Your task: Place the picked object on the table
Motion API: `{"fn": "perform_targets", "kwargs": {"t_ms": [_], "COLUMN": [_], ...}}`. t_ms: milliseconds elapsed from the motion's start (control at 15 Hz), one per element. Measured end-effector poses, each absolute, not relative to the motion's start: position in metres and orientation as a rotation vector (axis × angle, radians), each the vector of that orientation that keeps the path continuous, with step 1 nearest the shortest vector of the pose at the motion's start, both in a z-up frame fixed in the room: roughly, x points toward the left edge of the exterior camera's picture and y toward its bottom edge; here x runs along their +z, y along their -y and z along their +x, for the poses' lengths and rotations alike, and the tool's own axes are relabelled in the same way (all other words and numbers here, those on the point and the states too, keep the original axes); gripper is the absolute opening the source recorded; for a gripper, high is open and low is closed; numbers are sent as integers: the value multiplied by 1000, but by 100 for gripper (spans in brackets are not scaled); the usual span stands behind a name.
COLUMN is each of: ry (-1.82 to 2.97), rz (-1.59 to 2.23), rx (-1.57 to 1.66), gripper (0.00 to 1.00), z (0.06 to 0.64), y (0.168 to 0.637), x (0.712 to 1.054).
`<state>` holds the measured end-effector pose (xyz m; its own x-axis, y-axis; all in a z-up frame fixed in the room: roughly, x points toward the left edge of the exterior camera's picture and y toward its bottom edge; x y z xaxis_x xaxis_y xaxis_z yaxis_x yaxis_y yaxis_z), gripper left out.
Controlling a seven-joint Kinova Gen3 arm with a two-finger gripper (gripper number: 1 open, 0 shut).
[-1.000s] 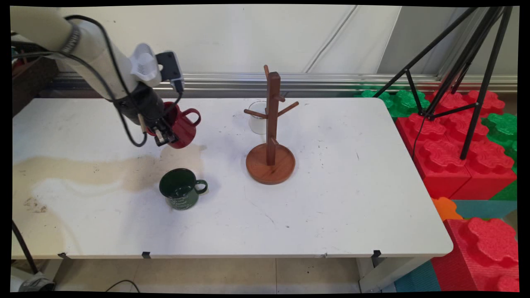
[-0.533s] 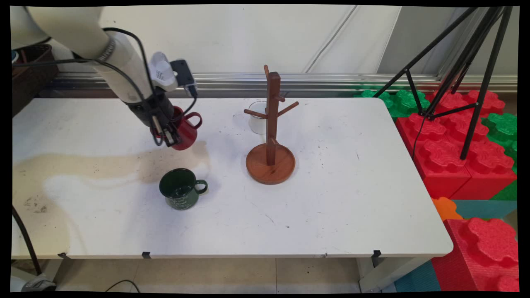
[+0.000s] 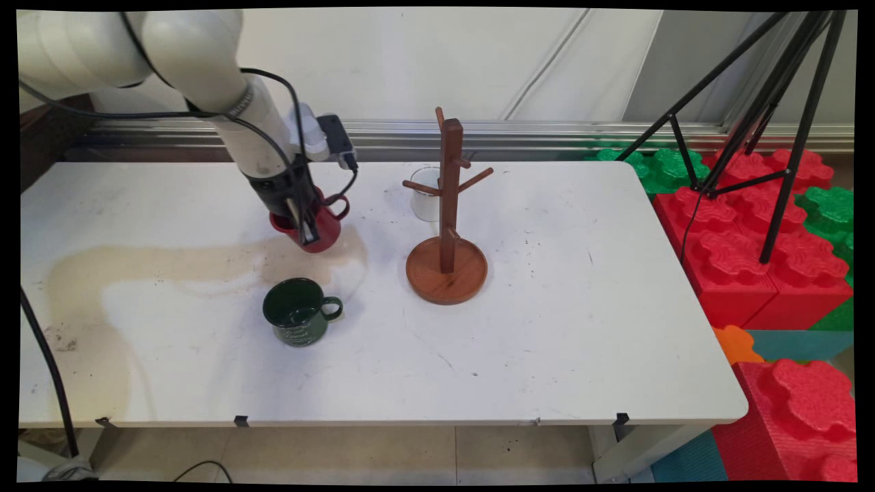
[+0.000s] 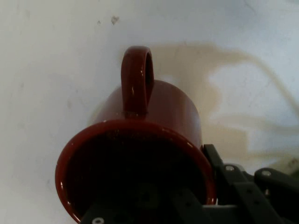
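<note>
Red mug in the pincer, off the worktop

Red mug (image 3: pixel 321 229) hangs tilted in my pincer (image 3: pixel 305 229), its handle (image 3: pixel 338 202) pointing away toward the wall side and to the right in the main view. From my hand camera I see the pincer closed on the mug's rim (image 4: pixel 140 128): one finger (image 4: pixel 229 179) lies against the outside of the wall at the lower right, the other reaches down into the dark mouth, so the wall is pinched between them. The handle (image 4: pixel 137 79) stands straight up in that view, with the white worktop (image 4: pixel 56 70) behind it.

The mug casts a shadow on the worktop (image 3: pixel 547 328) just below and beside it, so I read it as lifted rather than resting, though I cannot tell by how much.

Nearest to it is a dark green mug (image 3: pixel 298 311), upright on the near side, its handle to the right. To the right stands a wooden mug tree (image 3: pixel 448 225) on a round base, pegs bare, with a white cup (image 3: pixel 425 195) partly hidden behind its post.
</note>
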<state>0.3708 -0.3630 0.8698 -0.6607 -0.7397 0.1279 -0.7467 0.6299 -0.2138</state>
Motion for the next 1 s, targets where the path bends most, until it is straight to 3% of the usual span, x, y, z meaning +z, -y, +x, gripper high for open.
{"fn": "perform_targets", "kwargs": {"t_ms": [733,800,1000], "ry": [2853,2856,2862], "rz": [1313,1314,1316], "rx": [307,300,286], "gripper": [0,100,100], "z": [355,354,352], "y": [392,393,397], "x": [842,840,838]}}
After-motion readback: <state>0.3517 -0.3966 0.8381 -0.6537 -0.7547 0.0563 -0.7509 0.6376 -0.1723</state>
